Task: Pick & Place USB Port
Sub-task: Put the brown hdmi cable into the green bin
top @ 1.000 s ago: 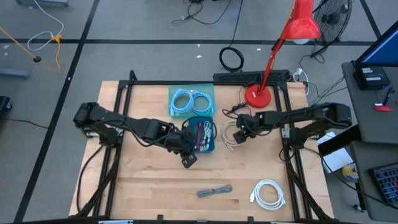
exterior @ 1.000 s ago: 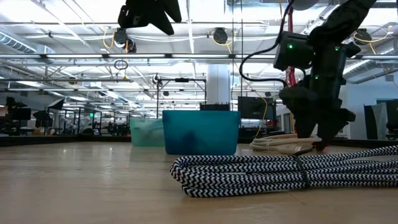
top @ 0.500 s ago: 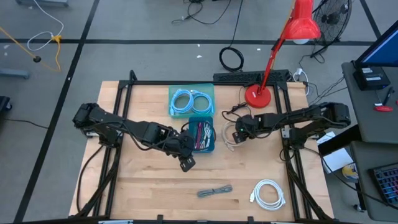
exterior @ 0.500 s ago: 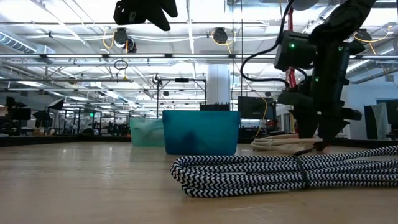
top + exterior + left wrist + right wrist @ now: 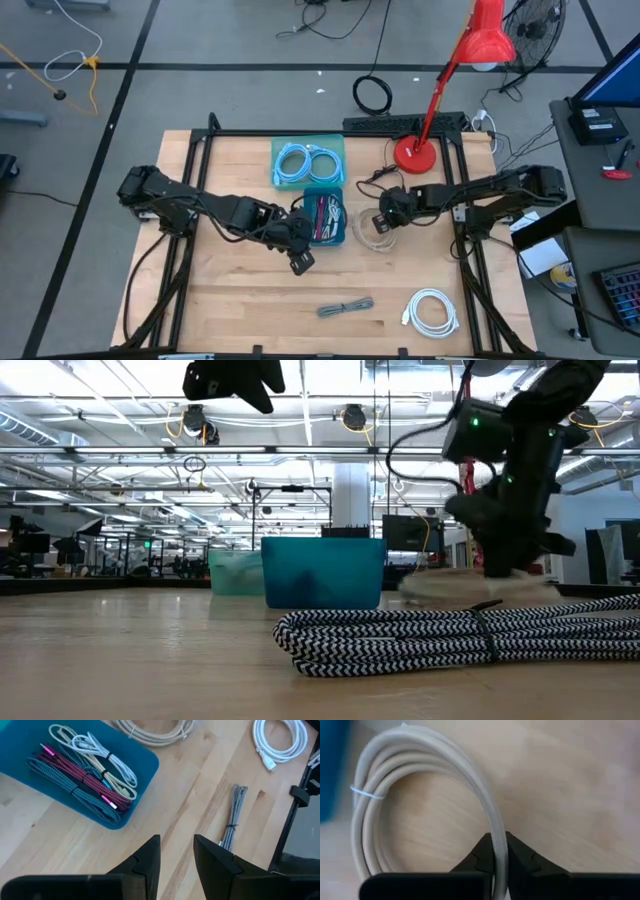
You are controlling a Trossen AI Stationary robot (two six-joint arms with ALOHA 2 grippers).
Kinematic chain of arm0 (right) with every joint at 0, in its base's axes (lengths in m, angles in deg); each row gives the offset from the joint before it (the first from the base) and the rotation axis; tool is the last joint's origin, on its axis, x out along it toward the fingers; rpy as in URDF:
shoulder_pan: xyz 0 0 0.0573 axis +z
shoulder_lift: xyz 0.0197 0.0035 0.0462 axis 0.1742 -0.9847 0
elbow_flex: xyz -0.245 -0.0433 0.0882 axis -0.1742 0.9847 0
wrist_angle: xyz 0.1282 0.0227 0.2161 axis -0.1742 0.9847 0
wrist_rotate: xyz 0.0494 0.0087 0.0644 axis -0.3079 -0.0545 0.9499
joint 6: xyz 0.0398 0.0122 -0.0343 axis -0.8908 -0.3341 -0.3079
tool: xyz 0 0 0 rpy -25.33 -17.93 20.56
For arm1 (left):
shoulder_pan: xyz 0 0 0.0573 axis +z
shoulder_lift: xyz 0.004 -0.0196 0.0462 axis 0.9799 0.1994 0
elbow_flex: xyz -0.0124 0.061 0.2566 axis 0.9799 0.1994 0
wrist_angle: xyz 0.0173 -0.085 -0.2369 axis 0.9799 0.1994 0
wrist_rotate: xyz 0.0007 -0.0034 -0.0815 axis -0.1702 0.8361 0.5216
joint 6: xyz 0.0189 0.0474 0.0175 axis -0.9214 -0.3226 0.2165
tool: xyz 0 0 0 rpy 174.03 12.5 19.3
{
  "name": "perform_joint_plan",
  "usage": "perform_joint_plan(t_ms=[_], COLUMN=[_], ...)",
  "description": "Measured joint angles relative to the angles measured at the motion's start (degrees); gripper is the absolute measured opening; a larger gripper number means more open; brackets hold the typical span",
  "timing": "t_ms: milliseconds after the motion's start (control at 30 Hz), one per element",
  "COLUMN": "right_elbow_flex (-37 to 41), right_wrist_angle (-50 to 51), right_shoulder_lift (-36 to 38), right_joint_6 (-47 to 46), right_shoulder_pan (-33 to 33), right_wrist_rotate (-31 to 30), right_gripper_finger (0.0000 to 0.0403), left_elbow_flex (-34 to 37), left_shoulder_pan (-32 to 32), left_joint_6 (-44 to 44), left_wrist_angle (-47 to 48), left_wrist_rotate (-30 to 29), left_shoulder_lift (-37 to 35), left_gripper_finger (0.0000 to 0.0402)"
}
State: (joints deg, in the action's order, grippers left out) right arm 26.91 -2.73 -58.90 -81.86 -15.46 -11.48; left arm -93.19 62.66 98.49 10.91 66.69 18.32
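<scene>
A beige coiled USB cable [image 5: 376, 231] with a white tie [image 5: 365, 794] lies right of the dark teal bin [image 5: 322, 236]. My right gripper [image 5: 387, 214] stands over the coil's far right part and is shut on it; in the low view it reaches down to the blurred coil [image 5: 465, 584]. My left gripper [image 5: 300, 262] hovers open and empty just left of the teal bin's near corner, high above the table [image 5: 230, 378]. That bin [image 5: 20, 750] holds several bundled cables. My right gripper pinches the coil's bundled strands [image 5: 496, 837] between its two fingers, on the side of the loop away from the teal bin. The fingers [image 5: 482, 851] come from above, pointing down. I cannot tell whether the coil rests on the table or hangs just clear of it.
A lighter bin [image 5: 308, 162] with blue cables stands behind the teal one. A black-and-white braided cable bundle [image 5: 345, 307] and a white coiled cable [image 5: 432, 310] lie near the table's front. A red lamp's base [image 5: 413, 154] stands at the back right.
My right gripper has shut on the beige coil. The coil has shifted a little toward the table's near edge and now looks blurred in the low view.
</scene>
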Motion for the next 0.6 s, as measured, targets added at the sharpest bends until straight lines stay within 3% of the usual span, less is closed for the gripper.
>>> perform_joint_plan(t_ms=[367, 600], right_elbow_flex=[-8.9, -17.3], right_wrist_angle=[3.7, 3.9], right_shoulder_lift=[8.7, 9.7], right_joint_6=[1.0, 4.6], right_shoulder_pan=[0.2, -0.8], right_wrist_rotate=[-3.4, -7.8], right_gripper_finger=[0.0009, 0.0009], left_elbow_flex=[0.0, 0.0], left_shoulder_pan=[0.0, 0.0], left_joint_6=[1.0, 1.3], left_wrist_angle=[2.1, 2.4], left_wrist_rotate=[-0.3, -0.4], left_shoulder_lift=[0.0, 0.0], left_gripper_finger=[0.0117, 0.0117])
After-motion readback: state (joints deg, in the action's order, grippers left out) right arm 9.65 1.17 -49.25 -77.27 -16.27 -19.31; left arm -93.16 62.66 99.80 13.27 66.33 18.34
